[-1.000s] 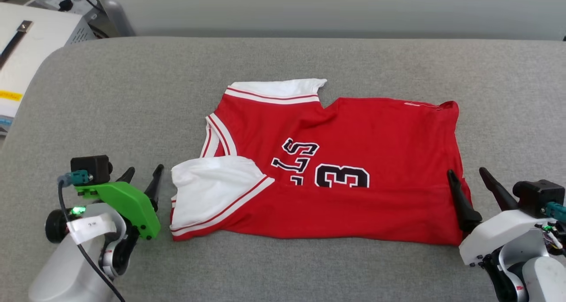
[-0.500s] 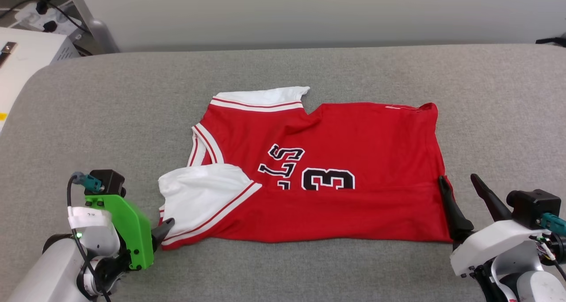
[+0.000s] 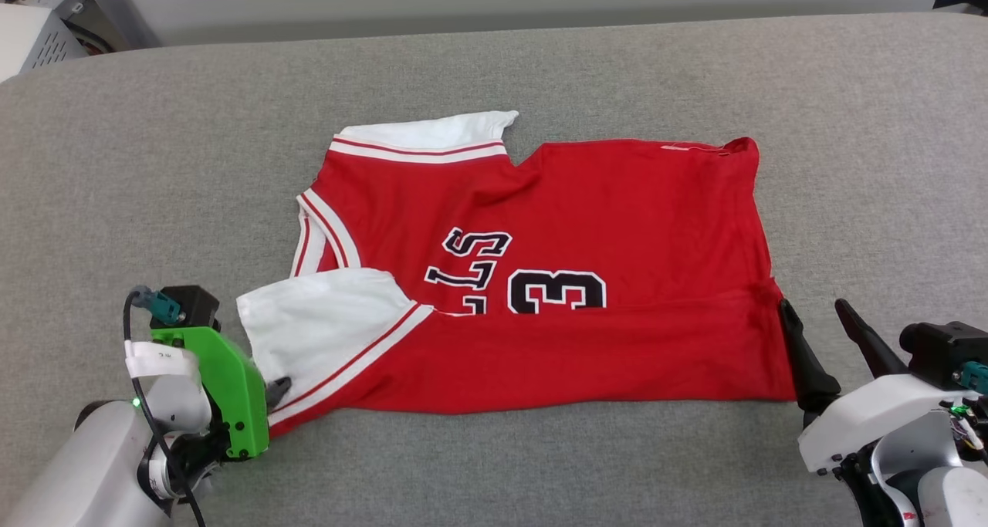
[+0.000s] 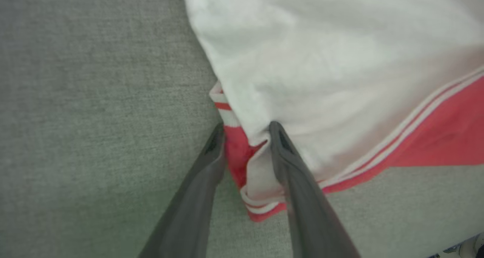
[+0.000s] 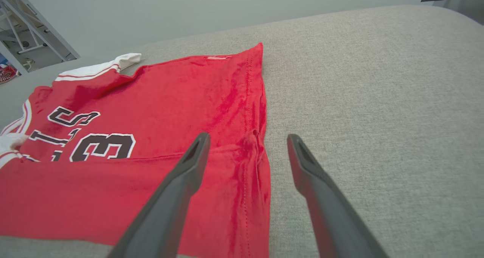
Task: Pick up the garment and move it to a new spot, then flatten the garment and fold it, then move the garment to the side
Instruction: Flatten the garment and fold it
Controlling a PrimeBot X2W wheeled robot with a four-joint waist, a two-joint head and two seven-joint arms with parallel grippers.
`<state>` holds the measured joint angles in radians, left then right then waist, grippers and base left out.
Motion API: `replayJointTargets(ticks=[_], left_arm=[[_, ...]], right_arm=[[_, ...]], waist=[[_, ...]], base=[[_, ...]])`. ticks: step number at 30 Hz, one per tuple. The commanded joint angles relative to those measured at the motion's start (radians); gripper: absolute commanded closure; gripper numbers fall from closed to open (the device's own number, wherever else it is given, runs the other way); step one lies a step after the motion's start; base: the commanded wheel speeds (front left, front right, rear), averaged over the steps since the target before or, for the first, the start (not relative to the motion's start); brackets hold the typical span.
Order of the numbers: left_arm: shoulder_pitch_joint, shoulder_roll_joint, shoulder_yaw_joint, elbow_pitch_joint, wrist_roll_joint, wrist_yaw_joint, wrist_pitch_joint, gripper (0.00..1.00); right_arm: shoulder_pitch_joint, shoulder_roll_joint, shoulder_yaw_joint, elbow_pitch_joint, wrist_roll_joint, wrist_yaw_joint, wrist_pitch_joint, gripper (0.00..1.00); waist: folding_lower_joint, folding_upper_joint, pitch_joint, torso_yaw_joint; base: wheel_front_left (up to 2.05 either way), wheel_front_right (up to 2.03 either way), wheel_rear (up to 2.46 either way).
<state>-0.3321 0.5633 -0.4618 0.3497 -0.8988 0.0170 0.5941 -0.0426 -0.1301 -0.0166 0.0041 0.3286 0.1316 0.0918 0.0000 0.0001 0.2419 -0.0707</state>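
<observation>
Spread nearly flat across the middle of a grey woven-fabric surface (image 3: 154, 164): the garment (image 3: 617, 234), a red soft-fabric T-shirt with white short sleeves and thin red-and-white striped trim, collar to the left, hem to the right. Near strip folded over the body, cutting off the lower part of the black white-outlined lettering (image 3: 556, 292). One white sleeve (image 3: 324, 319) laid over the near left part of the red body, the other white sleeve (image 3: 432, 133) poking out at the far edge. At the near left corner, the left gripper (image 3: 274, 388), under a bright green plastic bracket (image 3: 224, 388), low against the striped edge of the near sleeve. Two dark fingers (image 4: 196, 197) close together on either side of a bunched bit of red and white cloth, touching it on both sides; cannot tell whether actually clamped. At the near right corner, the right gripper (image 3: 812, 305) with jaws wide apart, straddling the hem edge: left finger (image 5: 177, 190) over the red cloth, right finger (image 5: 325, 197) over bare grey surface just beside the hem.
</observation>
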Motion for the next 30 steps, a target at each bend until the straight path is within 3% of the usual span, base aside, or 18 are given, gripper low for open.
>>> replayJointTargets(ticks=[1, 7, 10, 15, 25, 26, 27, 30], left_arm=[[0.034, -0.069, -0.048, 0.035, 0.0, -0.013, 0.001, 1.0], [0.041, -0.053, -0.035, 0.009, 0.028, -0.003, -0.065, 1.0], [0.05, -0.017, -0.012, -0.065, 0.051, 0.02, -0.109, 1.0], [0.055, 0.011, 0.005, -0.171, 0.067, 0.058, -0.115, 1.0], [0.062, 0.028, 0.014, -0.29, 0.082, 0.108, -0.108, 1.0], [0.063, 0.025, 0.014, -0.295, 0.082, 0.11, -0.112, 1.0], [0.064, 0.023, 0.014, -0.298, 0.082, 0.111, -0.115, 1.0], [0.067, 0.017, 0.015, -0.306, 0.089, 0.111, -0.14, 1.0]], right_arm=[[-0.014, -0.003, -0.011, 0.006, 0.005, -0.001, 0.012, 0.0], [-0.011, -0.025, -0.047, 0.025, 0.029, -0.001, 0.102, 0.0], [-0.016, -0.048, -0.06, 0.044, 0.061, -0.001, 0.27, 0.0], [-0.038, -0.075, -0.042, 0.063, 0.098, -0.001, 0.425, 0.0], [-0.116, -0.09, 0.056, 0.167, 0.151, -0.001, 0.6, 0.0], [-0.117, -0.09, 0.069, 0.179, 0.159, -0.001, 0.625, 0.72], [-0.119, -0.091, 0.076, 0.184, 0.166, -0.001, 0.638, 0.98], [-0.13, -0.096, 0.083, 0.188, 0.184, -0.001, 0.662, 1.0]], waist=[[0.0, -0.0001, -0.004, 0.002], [0.0, -0.0001, -0.03, 0.015], [0.0, -0.0001, -0.039, 0.03], [0.0, -0.0001, -0.017, 0.049], [0.0, -0.0001, 0.047, 0.06], [0.0, -0.0001, 0.049, 0.061], [0.0, -0.0001, 0.051, 0.062], [0.0, -0.0001, 0.051, 0.065]], base=[[0.0, 0.0, 0.0], [0.0, 0.0, 0.0], [0.0, 0.0, 0.0], [0.0, 0.0, 0.0], [0.0, 0.0, 0.0], [0.0, 0.0, 0.0], [0.0, 0.0, 0.0], [0.0, 0.0, 0.0]])
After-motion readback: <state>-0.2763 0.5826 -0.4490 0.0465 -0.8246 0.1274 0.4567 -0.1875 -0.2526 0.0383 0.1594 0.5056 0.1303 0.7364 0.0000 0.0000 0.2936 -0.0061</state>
